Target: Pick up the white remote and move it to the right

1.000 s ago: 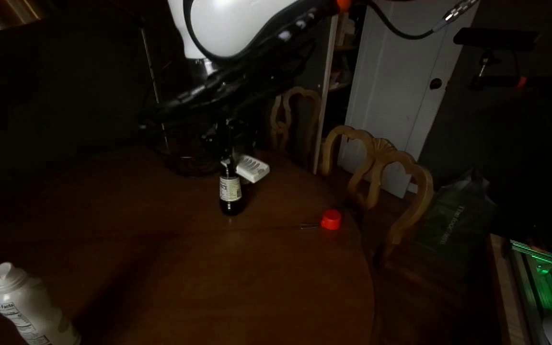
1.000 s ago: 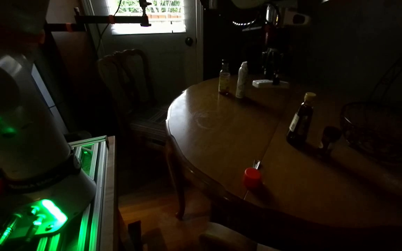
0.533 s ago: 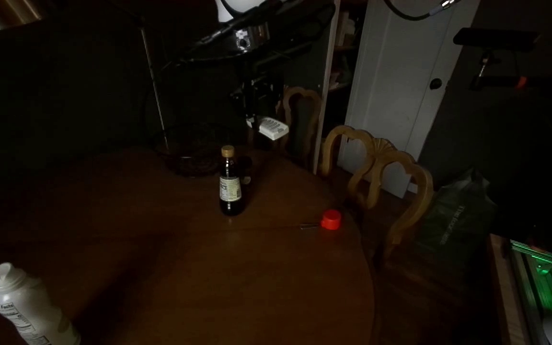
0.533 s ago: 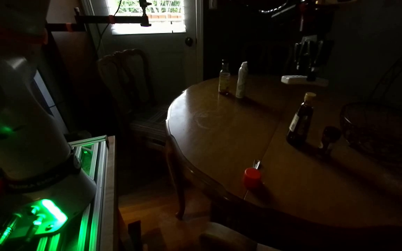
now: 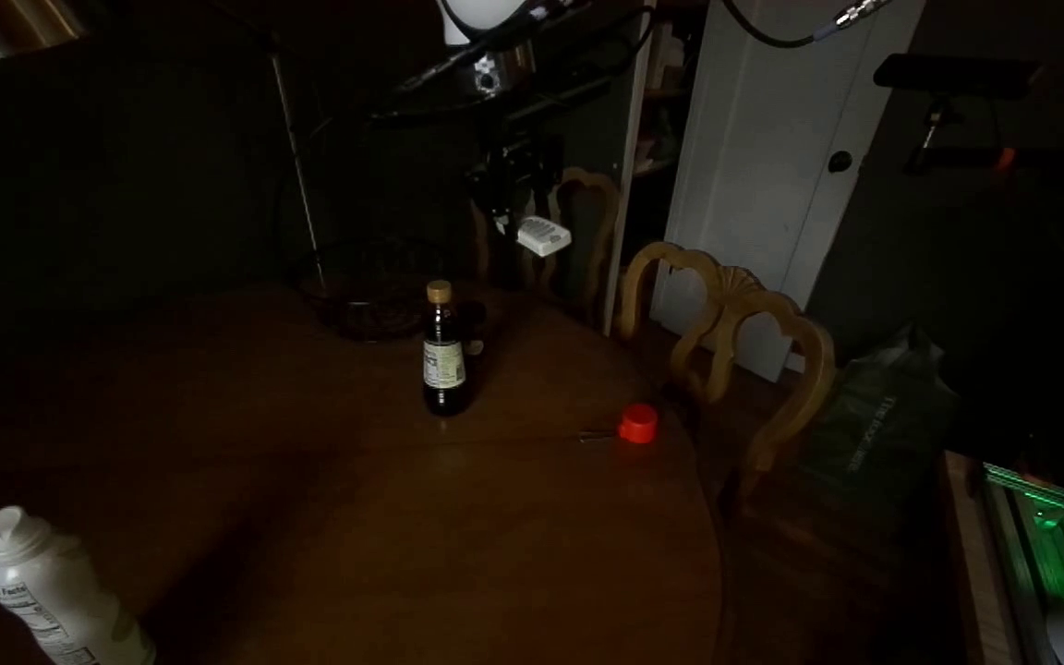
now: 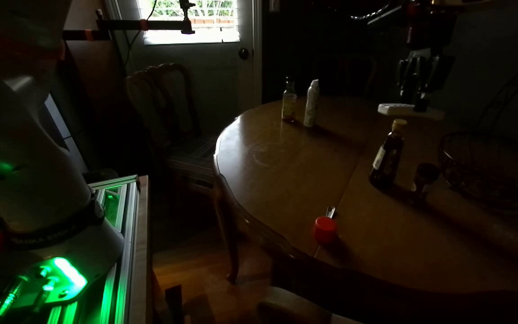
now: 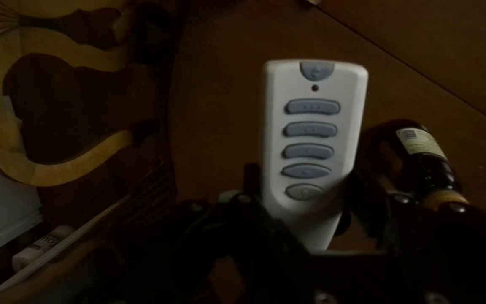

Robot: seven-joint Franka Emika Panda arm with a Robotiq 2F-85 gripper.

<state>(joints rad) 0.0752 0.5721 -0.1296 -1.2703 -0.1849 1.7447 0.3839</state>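
In an exterior view, a white can [image 5: 56, 591] stood upright at the near left of the table [image 5: 458, 536]. Farther on, by the right edge, sat a small red cup [image 5: 639, 423] with a thin metal piece [image 5: 597, 435] just to its left. Left of these and a little farther stood a dark bottle [image 5: 443, 365] with a pale label; a small dark thing [image 5: 471, 323] just beyond it was too dim to name. Farther still and to the right, the hand [image 7: 304, 188] gripped the remote [image 5: 544, 236], holding it off the table. In the wrist view, the fingers [image 7: 365, 202] were closed on both its sides near one end, grey buttons upward. At the far left sat a wire basket [image 5: 375, 314]. Past the right edge stood wooden chairs [image 5: 726, 282], and behind them a white door [image 5: 754, 166].
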